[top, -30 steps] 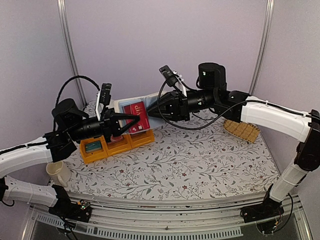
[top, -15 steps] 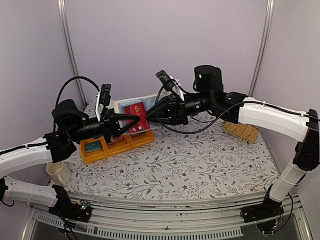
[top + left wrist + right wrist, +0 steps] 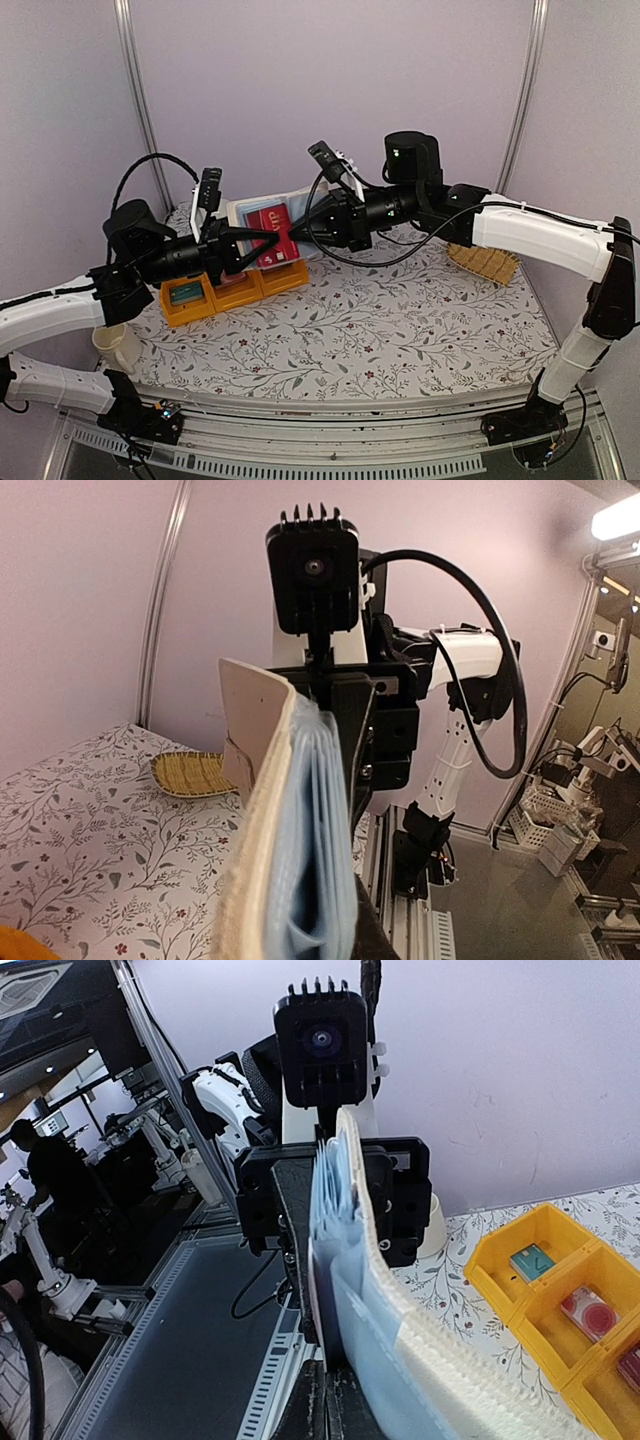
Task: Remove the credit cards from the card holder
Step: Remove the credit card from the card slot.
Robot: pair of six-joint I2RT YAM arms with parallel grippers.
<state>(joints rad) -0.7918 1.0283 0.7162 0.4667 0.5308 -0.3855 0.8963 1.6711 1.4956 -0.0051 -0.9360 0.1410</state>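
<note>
Mid-air, right gripper pinches at red card and left gripper (image 3: 270, 238) clamps card holder (image 3: 260, 214) — long axis left-right.

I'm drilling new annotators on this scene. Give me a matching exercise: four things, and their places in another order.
1 card holder
2 bins
3 straw basket
4 cup

A far right of the table
B table's near left corner
C held up off the table
D on the table, left of centre

Pairs: 1-C, 2-D, 3-A, 4-B
</note>
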